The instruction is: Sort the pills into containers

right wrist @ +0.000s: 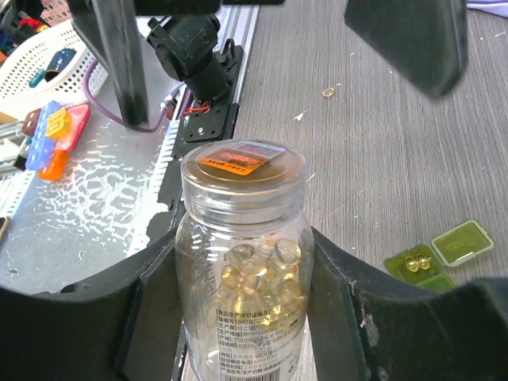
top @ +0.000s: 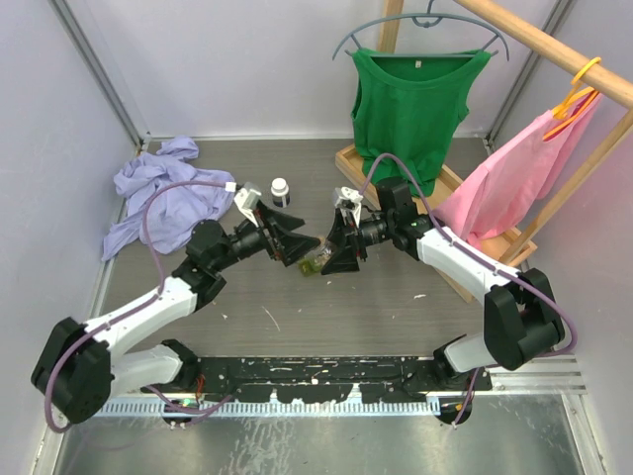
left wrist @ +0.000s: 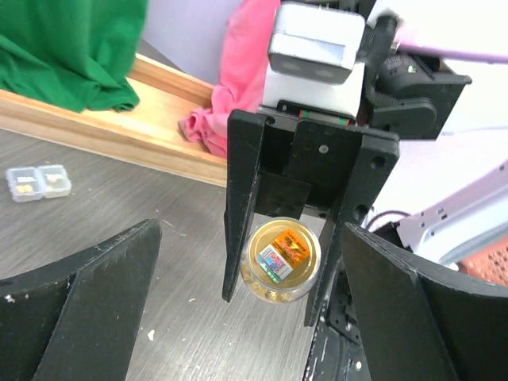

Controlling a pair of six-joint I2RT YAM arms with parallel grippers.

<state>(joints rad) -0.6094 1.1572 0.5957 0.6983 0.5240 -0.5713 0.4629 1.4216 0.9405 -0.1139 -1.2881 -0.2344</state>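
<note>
Right wrist: one bottle [right wrist: 242, 262], one green case [right wrist: 460, 242]

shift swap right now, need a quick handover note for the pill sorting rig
Right claw shut on the clear bottle of yellow softgels, cap on.
Left claw open, facing the cap, not touching it.
Green case open on the table, a few softgels in one compartment.
Clear case sits apart by the wooden rack base, contents unclear.
One loose softgel lies on the table.
To do: likely uncap and fill the rest.
</note>
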